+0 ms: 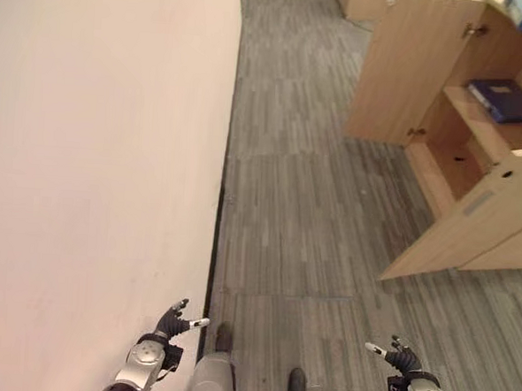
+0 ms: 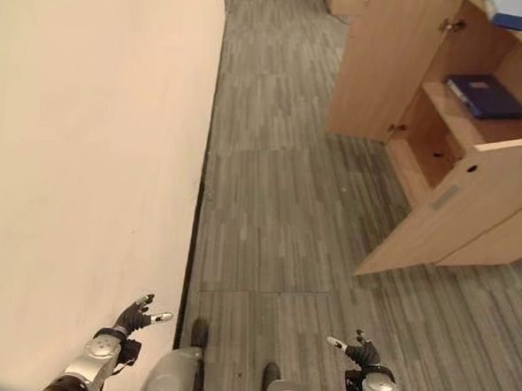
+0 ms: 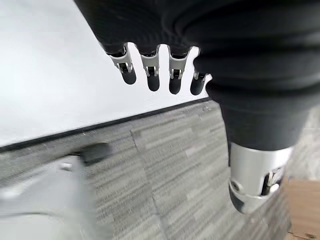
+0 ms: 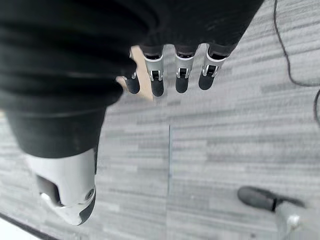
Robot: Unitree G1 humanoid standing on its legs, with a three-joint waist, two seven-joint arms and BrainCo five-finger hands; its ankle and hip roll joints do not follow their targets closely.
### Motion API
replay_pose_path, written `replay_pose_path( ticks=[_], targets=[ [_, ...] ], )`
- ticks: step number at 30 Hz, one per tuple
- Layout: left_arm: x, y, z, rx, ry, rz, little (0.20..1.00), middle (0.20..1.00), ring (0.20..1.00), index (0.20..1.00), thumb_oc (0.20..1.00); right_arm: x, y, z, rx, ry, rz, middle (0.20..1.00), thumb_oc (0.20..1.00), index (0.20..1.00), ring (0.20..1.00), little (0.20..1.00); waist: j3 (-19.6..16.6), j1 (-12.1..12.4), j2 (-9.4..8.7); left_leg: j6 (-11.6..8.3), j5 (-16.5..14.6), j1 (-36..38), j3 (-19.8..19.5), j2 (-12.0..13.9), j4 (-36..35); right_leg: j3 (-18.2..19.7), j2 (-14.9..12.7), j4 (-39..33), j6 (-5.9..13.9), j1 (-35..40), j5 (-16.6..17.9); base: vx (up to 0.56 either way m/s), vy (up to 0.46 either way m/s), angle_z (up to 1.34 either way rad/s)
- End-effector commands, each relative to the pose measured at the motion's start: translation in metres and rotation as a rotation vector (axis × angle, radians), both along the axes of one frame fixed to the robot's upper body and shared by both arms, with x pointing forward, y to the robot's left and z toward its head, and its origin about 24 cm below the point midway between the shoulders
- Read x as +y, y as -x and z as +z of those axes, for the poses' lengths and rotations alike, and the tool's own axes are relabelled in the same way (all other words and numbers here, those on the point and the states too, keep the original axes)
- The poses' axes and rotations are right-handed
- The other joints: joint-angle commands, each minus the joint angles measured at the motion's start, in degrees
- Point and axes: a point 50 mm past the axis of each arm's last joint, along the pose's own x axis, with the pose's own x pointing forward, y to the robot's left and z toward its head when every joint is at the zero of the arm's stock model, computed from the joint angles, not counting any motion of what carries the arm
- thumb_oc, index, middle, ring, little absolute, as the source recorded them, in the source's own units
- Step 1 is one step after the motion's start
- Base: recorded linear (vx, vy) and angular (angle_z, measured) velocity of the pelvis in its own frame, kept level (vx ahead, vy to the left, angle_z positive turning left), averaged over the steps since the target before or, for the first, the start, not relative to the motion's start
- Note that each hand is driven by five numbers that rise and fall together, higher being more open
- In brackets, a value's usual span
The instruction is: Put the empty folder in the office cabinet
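Hanging low with fingers straight and nothing in them, the left hand (image 1: 172,321) and right hand (image 1: 399,355) sit at the robot's sides over the grey floor (image 1: 295,215), the left one close by the pale wall (image 1: 94,168). Well ahead to the right, the office cabinet (image 1: 401,71) stands with its door (image 1: 481,222) swung wide, likely left open for access. A dark blue folder (image 1: 506,100) lies flat on its shelf, so the placing looks done.
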Motion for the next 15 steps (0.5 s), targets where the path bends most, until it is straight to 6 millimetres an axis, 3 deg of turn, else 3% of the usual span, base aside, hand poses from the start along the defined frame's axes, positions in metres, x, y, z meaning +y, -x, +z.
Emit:
replay_pose_path(
  ticks=[1,7,12,14,15],
  targets=[
    [0.016,-0.017,0.02,-0.113,-0.037,0.011,1.0,1.0,1.0,1.0,1.0,-0.005,-0.01,0.009,-0.066,0.006,-0.019,1.0,1.0,1.0,1.0,1.0,-0.6,1.6,-2.1,3.76,1.9,-8.7,-0.2,0.4,4.8,4.5,1.1,6.2,6.12,8.0,-12.7,0.29,0.059,-0.31],
    [0.024,-0.002,0.011,-0.058,-0.048,0.064,1.0,1.0,1.0,1.0,1.0,0.004,-0.009,0.004,-0.042,-0.007,0.017,1.0,1.0,1.0,1.0,1.0,-2.1,3.6,-2.62,3.09,4.0,-9.3,-3.6,1.3,1.7,9.4,0.1,4.5,6.91,12.9,-14.9,0.31,0.121,-0.43],
    [0.027,0.0,0.01,-0.043,-0.07,0.049,1.0,1.0,1.0,1.0,1.0,0.012,-0.006,-0.001,-0.027,-0.027,0.028,1.0,1.0,1.0,1.0,1.0,-4.6,3.6,-4.01,3.09,7.6,-8.3,-0.4,1.3,1.6,9.4,-2.2,4.4,8.95,12.5,-14.8,0.28,0.204,0.1],
    [0.028,0.001,0.009,-0.038,-0.076,0.045,1.0,1.0,1.0,1.0,1.0,0.013,-0.006,-0.001,-0.025,-0.03,0.028,1.0,1.0,1.0,1.0,1.0,-5.2,3.8,-4.39,3.57,7.4,-8.0,0.0,1.0,1.4,9.5,-2.9,4.6,9.64,12.1,-14.2,0.23,0.161,-0.09],
    [0.029,0.002,0.009,-0.035,-0.085,0.039,1.0,1.0,1.0,1.0,1.0,0.015,-0.007,-0.002,-0.025,-0.034,0.029,1.0,1.0,1.0,1.0,1.0,-5.8,3.9,-5.05,4.31,7.0,-8.0,0.4,0.1,1.5,9.8,-3.8,5.5,10.94,11.6,-12.1,0.24,0.171,-0.09]
  ],
)
